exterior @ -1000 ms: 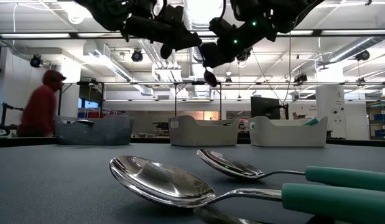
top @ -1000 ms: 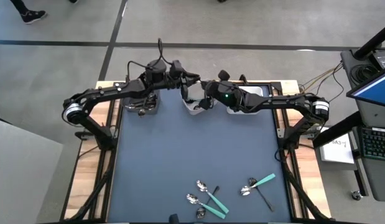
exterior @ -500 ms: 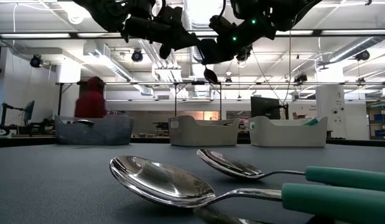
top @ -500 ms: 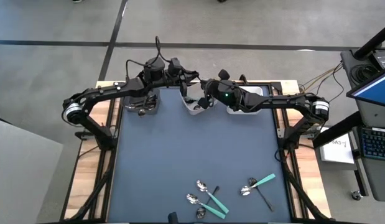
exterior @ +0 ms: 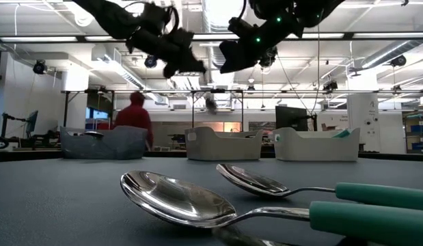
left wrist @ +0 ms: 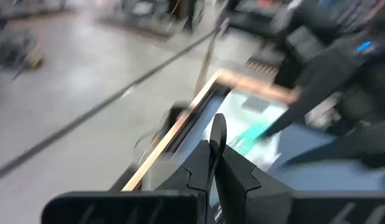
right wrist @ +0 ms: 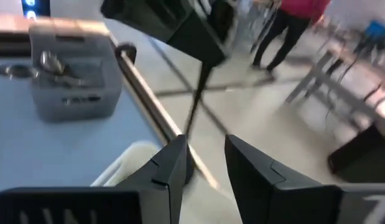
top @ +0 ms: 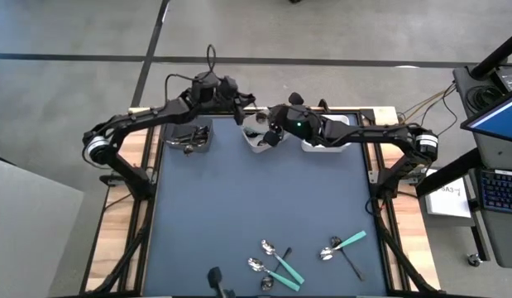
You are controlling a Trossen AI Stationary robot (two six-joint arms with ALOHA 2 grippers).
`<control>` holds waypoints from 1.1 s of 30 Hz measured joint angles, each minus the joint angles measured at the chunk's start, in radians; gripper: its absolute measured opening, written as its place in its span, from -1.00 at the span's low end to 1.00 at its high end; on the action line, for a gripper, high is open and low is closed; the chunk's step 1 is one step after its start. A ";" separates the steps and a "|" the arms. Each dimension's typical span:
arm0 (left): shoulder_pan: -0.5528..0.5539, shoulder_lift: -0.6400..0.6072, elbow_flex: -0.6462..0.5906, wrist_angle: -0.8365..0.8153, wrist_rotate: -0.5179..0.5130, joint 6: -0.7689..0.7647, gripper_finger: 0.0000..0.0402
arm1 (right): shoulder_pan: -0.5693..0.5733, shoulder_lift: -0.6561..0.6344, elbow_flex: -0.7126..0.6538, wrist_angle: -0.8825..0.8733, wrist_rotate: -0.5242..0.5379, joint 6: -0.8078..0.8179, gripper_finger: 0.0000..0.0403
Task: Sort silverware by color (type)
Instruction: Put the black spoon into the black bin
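Observation:
My left gripper [top: 241, 114] is shut on a dark-handled spoon [right wrist: 197, 99], high above the middle white bin [top: 257, 142] at the table's far edge. My right gripper [right wrist: 204, 146] stands open right beside it, with the spoon's thin handle hanging just beyond its fingertips and untouched. In the low view the spoon's head [exterior: 210, 102] shows blurred below my left gripper [exterior: 184, 67]. More silverware lies near the front edge: teal-handled spoons [top: 279, 266] and a teal and a dark utensil [top: 344, 245]. My left gripper pinches the spoon's dark handle [left wrist: 217, 130] between its two shut fingers. The fingers come nearly level from the table's left side and lie across the handle. The spoon hangs below the fingers, clear of the bins and the table.
A dark grey bin [top: 193, 136] holding metal utensils stands at the far left, and a second white bin [top: 330, 132] at the far right. The blue mat's middle [top: 256, 199] is bare. A person in red [exterior: 134, 119] walks behind the table.
The spoon hung below my right gripper; now it hangs from my left gripper alone. My left gripper has carried it a little toward the table's left edge, its head swinging. My right gripper has stayed in place.

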 joint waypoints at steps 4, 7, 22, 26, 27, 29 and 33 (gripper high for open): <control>0.084 -0.016 0.000 -0.186 -0.005 0.050 -1.00 | -0.003 0.000 0.079 -0.272 -0.003 0.158 -0.48; 0.145 -0.046 0.000 -0.310 -0.008 0.099 -1.00 | -0.002 0.000 0.136 -0.486 -0.002 0.266 -0.48; 0.212 -0.261 -0.001 -0.624 -0.115 0.229 -1.00 | -0.002 0.000 0.168 -0.731 -0.005 0.411 -0.48; 0.215 -0.275 -0.001 -0.774 -0.371 0.298 -1.00 | -0.002 0.000 0.167 -0.731 -0.005 0.411 -0.48; 0.214 -0.277 -0.001 -0.809 -0.415 0.305 -1.00 | -0.002 0.000 0.167 -0.730 -0.005 0.411 -0.48; 0.214 -0.273 -0.001 -0.875 -0.456 0.303 -1.00 | -0.002 0.000 0.166 -0.731 -0.005 0.411 -0.48; 0.214 -0.241 -0.001 -0.987 -0.493 0.285 -1.00 | -0.002 0.001 0.166 -0.730 -0.005 0.411 -0.48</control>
